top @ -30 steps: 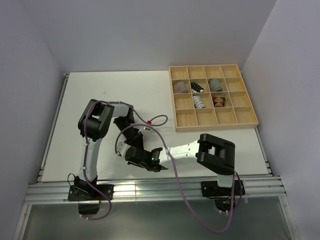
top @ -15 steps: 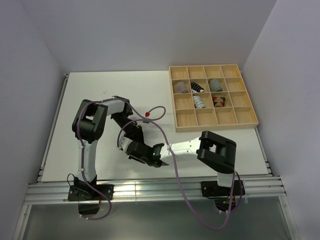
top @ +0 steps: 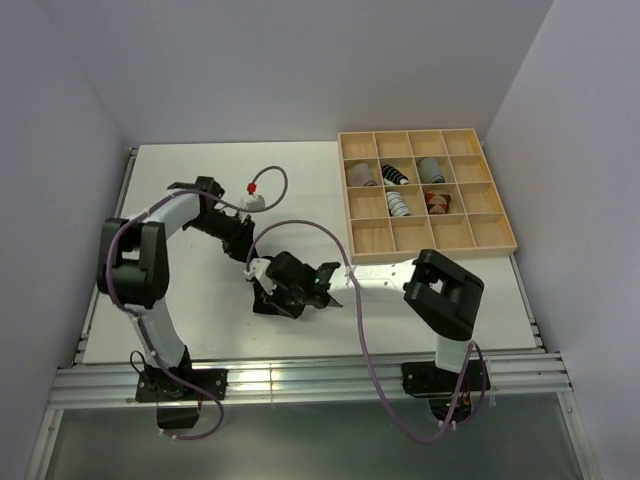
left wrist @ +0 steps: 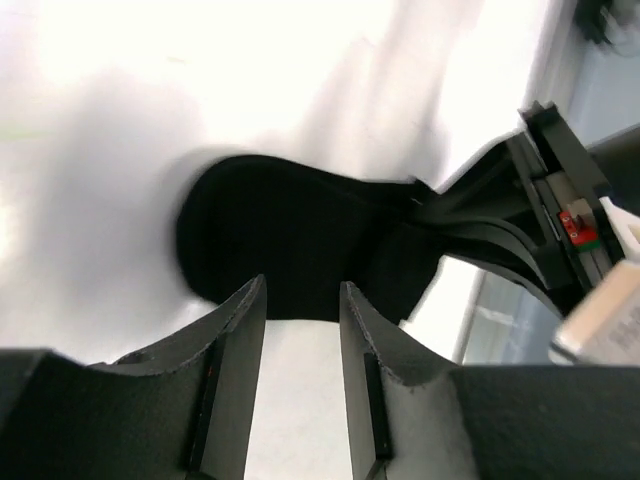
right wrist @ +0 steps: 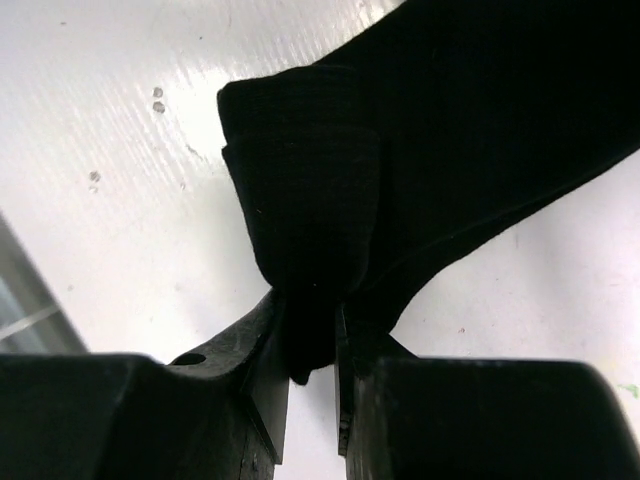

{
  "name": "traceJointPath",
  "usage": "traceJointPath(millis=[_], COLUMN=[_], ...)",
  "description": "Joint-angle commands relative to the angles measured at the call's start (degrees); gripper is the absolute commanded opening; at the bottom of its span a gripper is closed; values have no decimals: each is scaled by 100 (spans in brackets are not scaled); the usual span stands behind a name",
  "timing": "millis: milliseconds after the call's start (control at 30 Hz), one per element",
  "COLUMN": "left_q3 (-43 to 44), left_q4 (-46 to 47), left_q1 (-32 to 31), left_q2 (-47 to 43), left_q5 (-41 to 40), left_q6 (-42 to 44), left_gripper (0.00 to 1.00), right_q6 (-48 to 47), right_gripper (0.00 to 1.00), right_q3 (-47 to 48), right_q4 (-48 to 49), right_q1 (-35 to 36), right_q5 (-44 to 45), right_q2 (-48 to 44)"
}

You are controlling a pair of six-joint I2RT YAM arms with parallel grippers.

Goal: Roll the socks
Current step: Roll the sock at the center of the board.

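1. A black sock (left wrist: 290,240) lies on the white bench (top: 170,200), toward 6 o'clock from its middle.
2. The right jaws are clamped on a folded-over end of this sock, with the fabric pinched between them.
3. The left jaws stand apart and empty at 11 o'clock of the sock, just short of its edge.
4. Rolled socks (top: 398,203) sit in cells of the wooden tray (top: 365,240) at the bench's 2 o'clock.
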Motion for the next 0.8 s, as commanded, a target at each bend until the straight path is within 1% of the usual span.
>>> traceJointPath(millis=[0, 33, 67, 100, 133, 200, 233, 300, 333, 400, 433, 500, 567, 600, 633, 700, 767], left_q3=[-654, -832, -1007, -1340, -1491, -1938, -2063, -2335, -2432, -2756, -2880, -3232, -3617, -3741, -3838, -4085, -4103], left_q4=[1722, 2013, 2660, 2866, 3008, 3430, 3544, 3754, 3800, 3983, 4080, 4204, 4528, 4590, 4591, 4591, 4294], left_q1=[207, 294, 321, 321, 321, 330, 321, 321, 321, 321, 313, 286, 242, 242, 234, 164, 50], left_q2=[-862, -1229, -1425, -1609, -1976, -2347, -2671, -2954, -3217, -3604, -3728, -4122, -4440, -4754, -4905, -5239, -5259], left_q5=[-301, -589, -862, -1047, -1232, -1382, -1461, -1628, -1699, -1787, -1839, -2015, -2173, -2174, -2122, -2025, -1963], left_q6=[-1062, -1204, -1554, -1592, -1584, -1575, -1592, -1566, -1575, -1408, -1417, -1268, -1136, -1031, -891, -679, -355], left_gripper=[41, 41, 41, 41, 41, 41, 44, 45, 50, 55, 63, 66, 70, 75, 76, 82, 82], right_q6=[123, 132, 123, 88, 79, -9, -35, -70, -105, -123, -149, -158, -202, -194, -176, -194, -176], right_gripper=[6, 6, 6, 6, 6, 6, 6, 6, 6, 7, 7, 7, 7, 7, 7, 7, 7], right_q3=[323, 471, 551, 630, 727, 929, 1078, 1228, 1377, 1536, 1736, 1931, 2212, 2378, 2450, 2695, 2810], right_q4=[-1009, -1097, -1185, -1421, -1502, -1738, -1818, -2037, -2117, -2301, -2407, -2617, -2828, -2864, -2891, -3040, -3110], right_q1=[-254, -316, -412, -474, -527, -667, -711, -878, -940, -1132, -1195, -1309, -1388, -1467, -1502, -1573, -1670], right_q5=[-1168, -1326, -1598, -1809, -1924, -2231, -2303, -2583, -2724, -3039, -3137, -3252, -3480, -3638, -3639, -3876, -4017], right_q2=[218, 305, 367, 429, 490, 622, 684, 877, 956, 1175, 1246, 1465, 1624, 1755, 1817, 2019, 2108])
